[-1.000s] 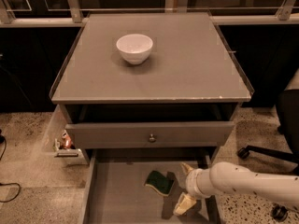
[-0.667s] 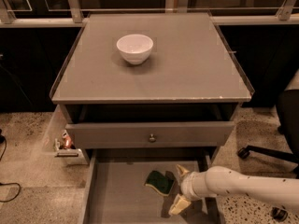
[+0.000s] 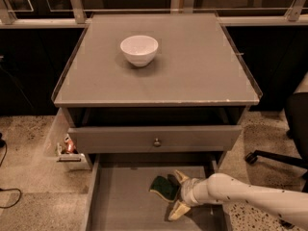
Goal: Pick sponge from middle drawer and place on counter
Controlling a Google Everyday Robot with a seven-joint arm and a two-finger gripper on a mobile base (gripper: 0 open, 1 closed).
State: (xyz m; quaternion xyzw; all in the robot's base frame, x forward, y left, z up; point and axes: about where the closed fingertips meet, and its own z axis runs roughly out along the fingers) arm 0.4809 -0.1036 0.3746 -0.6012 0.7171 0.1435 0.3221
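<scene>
The middle drawer [image 3: 120, 203] stands pulled out, the sponge [image 3: 165, 187] lying on its floor. Just right of it sits my gripper [image 3: 177, 194], fingers spread and holding nothing — sponge at their mouth. So I judge the grasp not yet made; closing, lifting and placing on the counter [image 3: 207, 71] all remain.

Item: one arm [image 3: 250, 196], which we record as a smooth white tubular shell, thick and rounded, dimmer towards the right edge. 
Item: wrist cuff [image 3: 191, 194], white, ringed, slightly narrower than the arm. 
Item: one gripper [image 3: 177, 194], low over the near right part of the pulled-out drawer [image 3: 125, 201]. We note two pale cream fingers [image 3: 175, 211], tapering to blunt tips and spread apart.
</scene>
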